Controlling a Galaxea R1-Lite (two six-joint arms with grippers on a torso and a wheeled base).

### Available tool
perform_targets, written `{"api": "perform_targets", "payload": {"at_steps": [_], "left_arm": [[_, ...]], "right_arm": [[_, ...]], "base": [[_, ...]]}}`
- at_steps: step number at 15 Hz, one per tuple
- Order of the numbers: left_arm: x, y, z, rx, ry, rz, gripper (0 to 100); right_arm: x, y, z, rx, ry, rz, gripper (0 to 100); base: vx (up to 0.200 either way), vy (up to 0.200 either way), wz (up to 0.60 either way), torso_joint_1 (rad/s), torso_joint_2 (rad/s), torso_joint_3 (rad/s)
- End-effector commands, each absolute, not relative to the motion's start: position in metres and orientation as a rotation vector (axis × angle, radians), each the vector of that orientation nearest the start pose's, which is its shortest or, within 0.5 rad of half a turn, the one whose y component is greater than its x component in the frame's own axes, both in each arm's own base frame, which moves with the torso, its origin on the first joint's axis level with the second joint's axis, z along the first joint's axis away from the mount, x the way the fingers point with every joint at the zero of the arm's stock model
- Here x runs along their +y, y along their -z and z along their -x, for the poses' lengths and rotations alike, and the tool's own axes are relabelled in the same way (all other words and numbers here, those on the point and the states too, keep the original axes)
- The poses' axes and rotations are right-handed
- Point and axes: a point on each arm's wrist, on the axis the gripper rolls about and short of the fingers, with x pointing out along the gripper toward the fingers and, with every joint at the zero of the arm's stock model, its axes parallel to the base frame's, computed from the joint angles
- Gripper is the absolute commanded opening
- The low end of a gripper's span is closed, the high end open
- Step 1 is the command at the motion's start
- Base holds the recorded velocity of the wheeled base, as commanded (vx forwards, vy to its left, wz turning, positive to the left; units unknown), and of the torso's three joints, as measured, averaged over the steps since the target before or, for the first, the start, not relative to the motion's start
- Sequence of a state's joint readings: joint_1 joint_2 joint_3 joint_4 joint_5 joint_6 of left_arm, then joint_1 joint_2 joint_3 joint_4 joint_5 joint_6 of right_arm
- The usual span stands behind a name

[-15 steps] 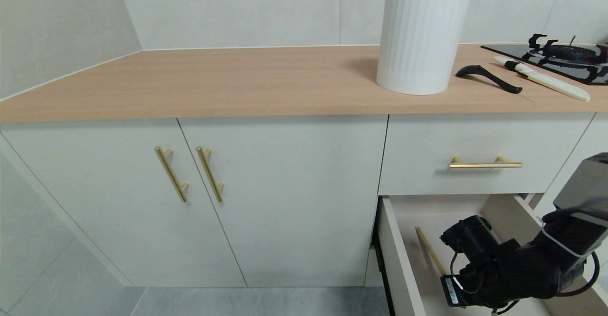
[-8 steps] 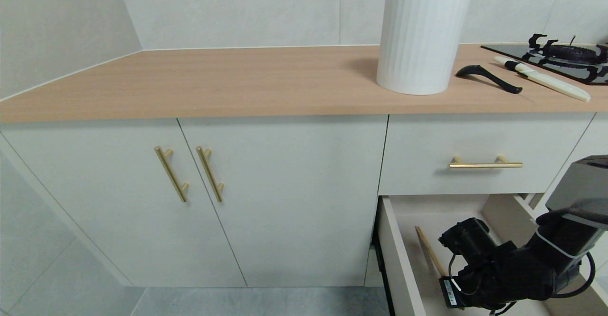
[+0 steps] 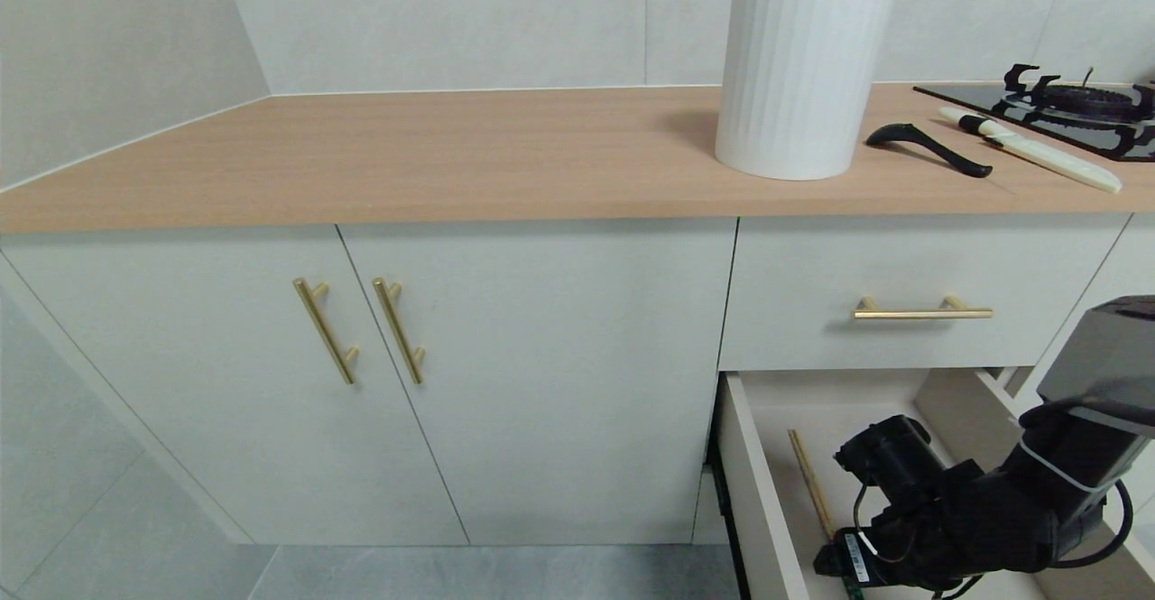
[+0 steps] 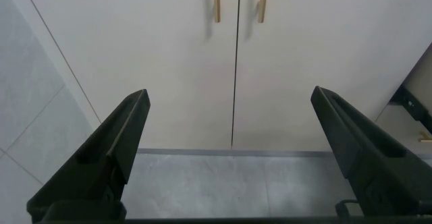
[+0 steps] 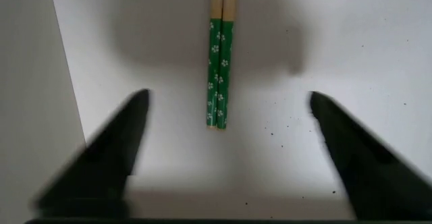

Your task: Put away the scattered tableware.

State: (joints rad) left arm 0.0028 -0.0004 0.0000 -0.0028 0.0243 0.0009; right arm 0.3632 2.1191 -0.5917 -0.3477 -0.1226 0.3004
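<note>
Open lower drawer (image 3: pixel 753 483) under table (image 3: pixel 406 149), right side of cabinet. Pair of chopsticks (image 5: pixel 221 55) flat on drawer floor, side by side, green flowered ends toward right pincer (image 5: pixel 227 102). Right pincer inside drawer, spread wide, holding nothing; one finger each side of chopstick ends, no contact visible. Left pincer (image 4: pixel 229 96) also spread wide and holding nothing, facing closed cabinet doors (image 4: pixel 236 62) low near floor. On table: white ribbed container (image 3: pixel 799 59), black utensil (image 3: pixel 929 147) beside it, white knife (image 3: pixel 1029 149) near gas hob (image 3: pixel 1074 104).
</note>
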Motion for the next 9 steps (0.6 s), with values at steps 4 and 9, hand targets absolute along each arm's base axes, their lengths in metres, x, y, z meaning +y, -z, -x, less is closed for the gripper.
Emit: {"api": "perform_targets", "payload": {"at_steps": [4,9], "left_arm": [[0.001,-0.076,0.023,-0.003,-0.029,0.0,100],[0.0,-0.076,0.023,-0.003,-0.028,0.0,100]], "right_arm": [[0.095,-0.042,-0.242,1.013,-0.094,-0.017,100],[0.077,-0.138,-0.203,0.872,-0.129,-0.07,100]], "base": [[0.0,0.0,0.0,0.0,0.0,0.0],[0.0,0.0,0.0,0.0,0.0,0.0]]}}
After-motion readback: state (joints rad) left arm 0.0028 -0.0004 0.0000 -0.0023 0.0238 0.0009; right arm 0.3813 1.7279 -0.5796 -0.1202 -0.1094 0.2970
